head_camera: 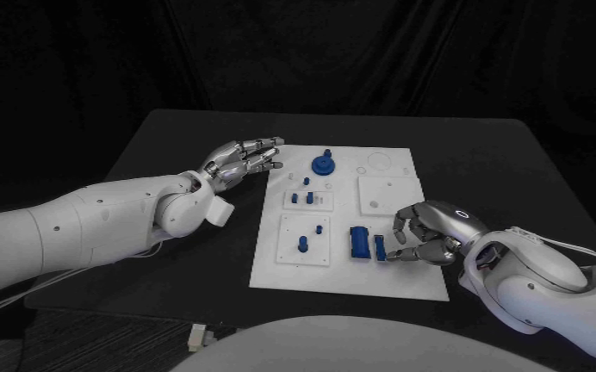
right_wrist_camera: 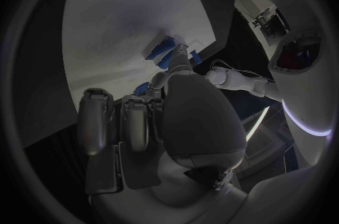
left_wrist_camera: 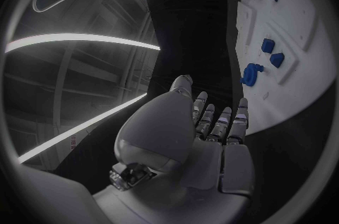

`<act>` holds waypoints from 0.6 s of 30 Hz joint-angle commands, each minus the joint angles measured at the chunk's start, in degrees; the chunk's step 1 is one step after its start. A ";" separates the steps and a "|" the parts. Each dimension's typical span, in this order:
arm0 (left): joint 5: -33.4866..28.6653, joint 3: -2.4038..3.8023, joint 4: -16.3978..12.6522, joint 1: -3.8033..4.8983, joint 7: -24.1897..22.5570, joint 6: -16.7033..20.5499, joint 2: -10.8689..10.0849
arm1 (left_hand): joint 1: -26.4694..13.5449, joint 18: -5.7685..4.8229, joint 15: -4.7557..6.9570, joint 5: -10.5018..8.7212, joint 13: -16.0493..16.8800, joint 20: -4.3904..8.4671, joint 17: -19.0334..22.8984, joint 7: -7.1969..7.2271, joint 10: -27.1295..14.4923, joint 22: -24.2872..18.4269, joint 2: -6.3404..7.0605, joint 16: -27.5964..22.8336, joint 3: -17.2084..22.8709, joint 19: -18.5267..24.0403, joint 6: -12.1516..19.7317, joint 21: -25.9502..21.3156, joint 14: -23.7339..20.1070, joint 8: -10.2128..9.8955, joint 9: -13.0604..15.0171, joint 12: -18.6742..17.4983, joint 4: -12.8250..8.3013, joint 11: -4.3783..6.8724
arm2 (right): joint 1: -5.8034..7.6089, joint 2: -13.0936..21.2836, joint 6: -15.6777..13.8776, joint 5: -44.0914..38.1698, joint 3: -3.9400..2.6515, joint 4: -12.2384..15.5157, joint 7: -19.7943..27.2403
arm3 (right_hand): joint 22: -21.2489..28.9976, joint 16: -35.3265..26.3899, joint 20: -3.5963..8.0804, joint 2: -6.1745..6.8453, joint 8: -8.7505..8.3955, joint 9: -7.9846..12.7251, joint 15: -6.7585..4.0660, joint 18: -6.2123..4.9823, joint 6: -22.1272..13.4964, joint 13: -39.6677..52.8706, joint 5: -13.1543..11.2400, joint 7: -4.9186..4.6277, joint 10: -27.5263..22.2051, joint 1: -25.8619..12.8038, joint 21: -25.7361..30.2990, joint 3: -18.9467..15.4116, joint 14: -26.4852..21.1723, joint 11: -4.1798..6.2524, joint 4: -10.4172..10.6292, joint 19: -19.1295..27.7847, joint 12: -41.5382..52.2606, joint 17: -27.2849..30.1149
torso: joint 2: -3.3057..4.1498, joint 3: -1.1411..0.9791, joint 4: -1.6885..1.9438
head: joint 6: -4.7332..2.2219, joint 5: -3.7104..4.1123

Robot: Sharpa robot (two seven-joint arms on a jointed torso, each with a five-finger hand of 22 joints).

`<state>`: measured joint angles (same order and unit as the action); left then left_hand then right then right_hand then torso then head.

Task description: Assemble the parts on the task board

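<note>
On the black tabletop (head_camera: 162, 144), against a backdrop of dark curtains (head_camera: 298, 36), the white task board (head_camera: 280, 269) lies in the middle, its long side running away from the robot. Three raised white square plates sit on it: one at the near left, one smaller above it, one at the right middle. Blue parts are spread over the board: a round knobbed piece (head_camera: 323, 164) at the far end, two small pegs (head_camera: 307, 195) on the small plate and one just beyond it, two pegs (head_camera: 306, 242) on the near left plate, and two upright blocks (head_camera: 359, 243) side by side near the board's right middle.

Two hands are in view. The left hand (head_camera: 244, 158) hovers just beside the board's far left corner, fingers stretched out and apart, holding nothing. The right hand (head_camera: 426, 230) rests over the board's near right edge with its fingers curled down, fingertips close to the thinner of the two blocks (head_camera: 380, 248); whether it actually grips that block cannot be told.
</note>
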<state>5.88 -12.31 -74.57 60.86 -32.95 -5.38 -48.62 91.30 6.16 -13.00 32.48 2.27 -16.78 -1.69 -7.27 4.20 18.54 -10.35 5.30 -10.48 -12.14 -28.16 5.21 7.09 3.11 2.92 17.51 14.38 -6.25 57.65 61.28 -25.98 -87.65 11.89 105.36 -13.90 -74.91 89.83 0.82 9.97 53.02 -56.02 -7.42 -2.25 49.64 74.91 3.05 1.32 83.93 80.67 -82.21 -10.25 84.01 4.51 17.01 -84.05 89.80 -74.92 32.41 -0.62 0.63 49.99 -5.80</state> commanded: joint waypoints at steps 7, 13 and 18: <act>-0.33 0.06 -0.05 -0.10 -0.82 -0.75 0.15 | 0.81 -0.66 -0.03 0.31 0.07 0.00 -0.05 0.05 0.30 -0.20 -0.03 0.34 0.53 -0.41 0.00 0.18 0.32 0.27 0.05 0.27 -0.05 0.04 | -0.07 -0.71 3.09 -1.71 -0.01 -0.27 -2.19 | -12.53 0.17 0.43 0.44 0.07 0.12 -0.38 0.32 0.41 15.09 -0.12 0.13 6.07 0.45 0.01 -0.28 5.99 0.43 -0.01 -2.56 0.20 -15.08 | -0.01 -0.01 0.02 | 0.01 0.10; -0.33 0.06 -0.07 -0.11 -0.83 -0.75 0.12 | 0.81 -0.66 -0.03 0.31 0.07 0.00 -0.05 0.05 0.30 -0.20 -0.03 0.34 0.53 -0.41 0.00 0.18 0.32 0.27 0.05 0.27 -0.05 0.04 | -0.09 -1.25 2.73 -1.87 -0.01 -0.46 -2.45 | -12.47 0.17 0.47 -0.81 0.00 0.19 -0.41 0.27 0.48 15.09 -0.08 0.13 6.07 1.46 0.20 0.61 5.99 0.44 -0.07 -2.46 0.20 -15.08 | 0.01 0.00 0.01 | 0.01 0.10; -0.33 0.06 -0.06 -0.12 -0.81 -0.79 0.14 | 0.81 -0.66 -0.03 0.31 0.07 0.00 -0.05 0.05 0.30 -0.20 -0.03 0.34 0.53 -0.41 0.00 0.18 0.32 0.27 0.05 0.27 -0.05 0.04 | -0.10 -1.47 2.39 -1.91 -0.01 -0.64 -2.55 | -12.46 0.17 0.45 -1.61 -0.04 0.22 -0.39 0.27 0.43 15.09 -0.05 0.07 6.07 1.65 0.22 1.10 5.99 0.40 -0.10 -2.45 0.20 -15.08 | 0.03 -0.02 0.02 | 0.01 0.14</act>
<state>5.88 -12.31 -74.54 60.82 -32.93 -5.50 -48.57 91.52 6.16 -13.00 32.48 2.26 -16.78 -1.69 -7.27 4.20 18.40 -10.58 5.31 -10.32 -12.14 -28.17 5.21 7.09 3.11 2.92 17.51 14.21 -6.25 57.64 59.84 -23.75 -88.89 11.88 104.74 -15.16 -74.91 89.83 0.81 8.77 53.02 -55.87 -7.42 -2.25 49.83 74.90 3.05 1.51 83.93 82.44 -82.21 -9.46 84.00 4.50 16.91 -84.05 89.80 -74.91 32.41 -0.62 0.65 49.99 -5.67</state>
